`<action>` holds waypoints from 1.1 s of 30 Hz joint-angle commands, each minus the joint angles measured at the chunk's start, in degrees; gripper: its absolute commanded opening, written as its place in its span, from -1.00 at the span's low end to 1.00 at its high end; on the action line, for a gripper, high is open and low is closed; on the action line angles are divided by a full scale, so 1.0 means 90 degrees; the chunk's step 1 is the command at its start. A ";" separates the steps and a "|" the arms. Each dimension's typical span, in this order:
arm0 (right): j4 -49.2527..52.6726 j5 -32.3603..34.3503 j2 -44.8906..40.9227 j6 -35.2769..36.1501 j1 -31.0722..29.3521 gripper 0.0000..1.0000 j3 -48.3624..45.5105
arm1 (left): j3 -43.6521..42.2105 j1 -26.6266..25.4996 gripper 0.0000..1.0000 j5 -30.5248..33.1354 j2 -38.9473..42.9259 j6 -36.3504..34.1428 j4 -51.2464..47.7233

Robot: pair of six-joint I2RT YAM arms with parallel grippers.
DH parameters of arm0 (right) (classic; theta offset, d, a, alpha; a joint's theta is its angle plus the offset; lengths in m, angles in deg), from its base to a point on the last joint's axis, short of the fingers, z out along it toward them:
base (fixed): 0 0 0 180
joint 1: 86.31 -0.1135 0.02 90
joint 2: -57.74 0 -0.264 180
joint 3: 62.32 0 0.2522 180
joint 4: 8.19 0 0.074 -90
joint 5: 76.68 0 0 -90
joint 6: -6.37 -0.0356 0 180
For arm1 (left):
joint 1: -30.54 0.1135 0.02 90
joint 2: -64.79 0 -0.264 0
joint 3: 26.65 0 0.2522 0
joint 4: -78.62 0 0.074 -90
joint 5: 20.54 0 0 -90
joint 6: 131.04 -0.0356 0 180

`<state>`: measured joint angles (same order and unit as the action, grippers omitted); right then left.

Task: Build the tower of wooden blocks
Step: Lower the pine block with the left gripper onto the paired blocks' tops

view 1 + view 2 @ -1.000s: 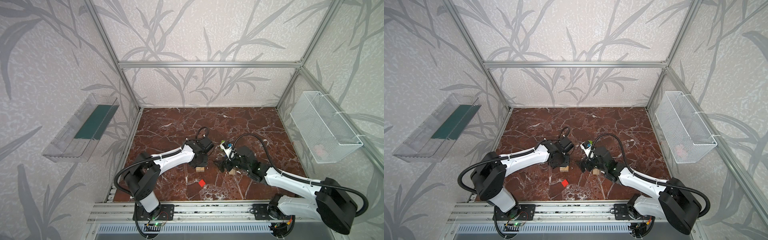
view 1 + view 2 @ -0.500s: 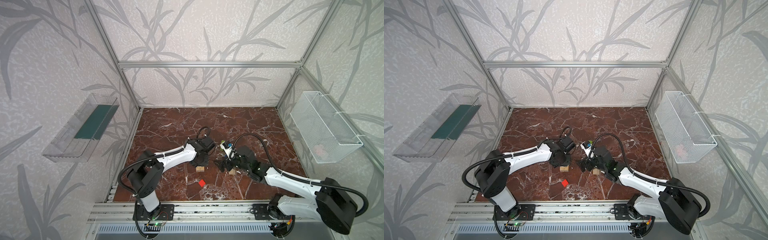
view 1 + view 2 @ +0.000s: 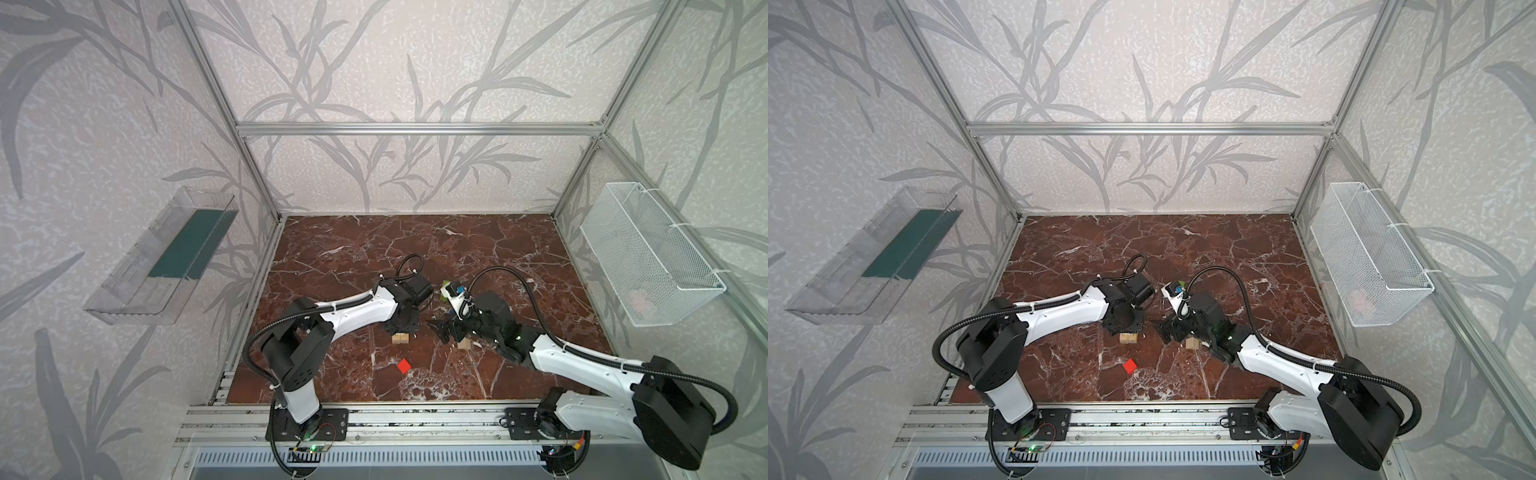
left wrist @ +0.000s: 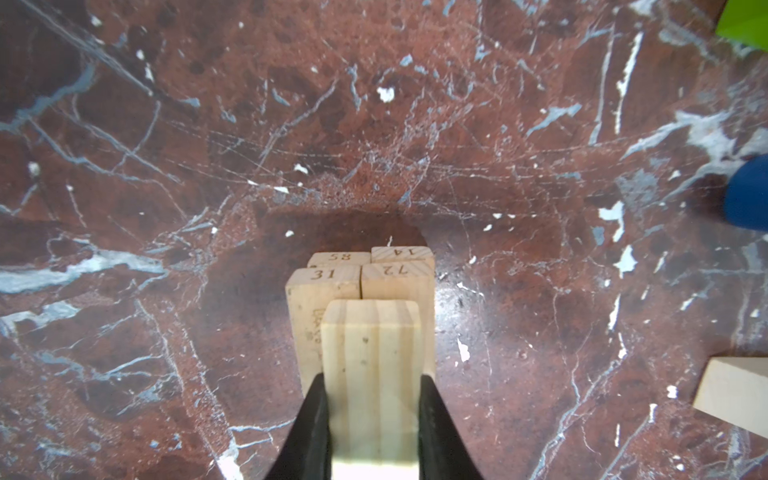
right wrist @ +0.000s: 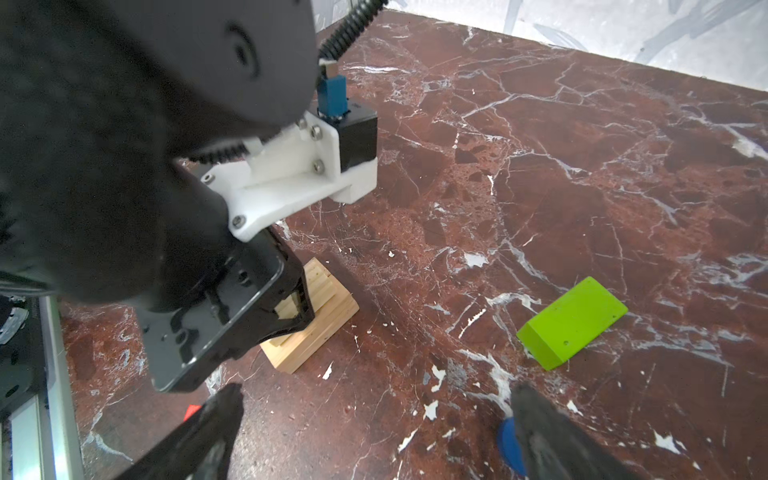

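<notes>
Four pale planks (image 4: 361,274) stacked two over two on marble floor (image 4: 291,104), fifth plank (image 4: 372,332) clamped in left gripper (image 4: 372,380) over them, right gripper (image 5: 376,392) spread wide by blue piece (image 5: 509,446), green oblong (image 5: 571,322), red cube (image 3: 403,366), pointed piece (image 4: 735,395) lying apart

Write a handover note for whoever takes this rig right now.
Left claw: shut on a plank, over the stack; contact unclear.
Right claw: open, empty, by the blue piece.
Done: four planks stacked, two on two.
To do: seat the held plank, then add green block, blue piece, red cube, pointed piece, all loose on the table.
</notes>
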<state>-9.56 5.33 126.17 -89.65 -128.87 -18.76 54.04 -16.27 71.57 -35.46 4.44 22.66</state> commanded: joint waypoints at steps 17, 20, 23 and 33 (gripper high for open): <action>-0.0065 0.0015 -0.0145 -0.0073 0.0039 0.98 -0.0040 | 0.0210 -0.0073 -1.00 0.0303 -0.0072 0.0026 -0.0254; -0.0083 0.0018 -0.0153 -0.0069 0.0042 0.98 -0.0045 | 0.0218 -0.0073 -0.99 0.0303 -0.0089 0.0033 -0.0251; -0.0073 0.0018 -0.0152 -0.0066 0.0042 0.98 -0.0049 | 0.0216 -0.0073 -0.95 0.0329 -0.0088 0.0035 -0.0256; -0.0075 0.0004 -0.0171 -0.0070 0.0042 0.98 -0.0054 | 0.0199 -0.0073 -0.73 0.0342 -0.0059 0.0055 -0.0251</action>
<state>-9.56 5.31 126.14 -89.82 -128.81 -18.76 54.53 -16.66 73.04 -35.72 4.48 21.59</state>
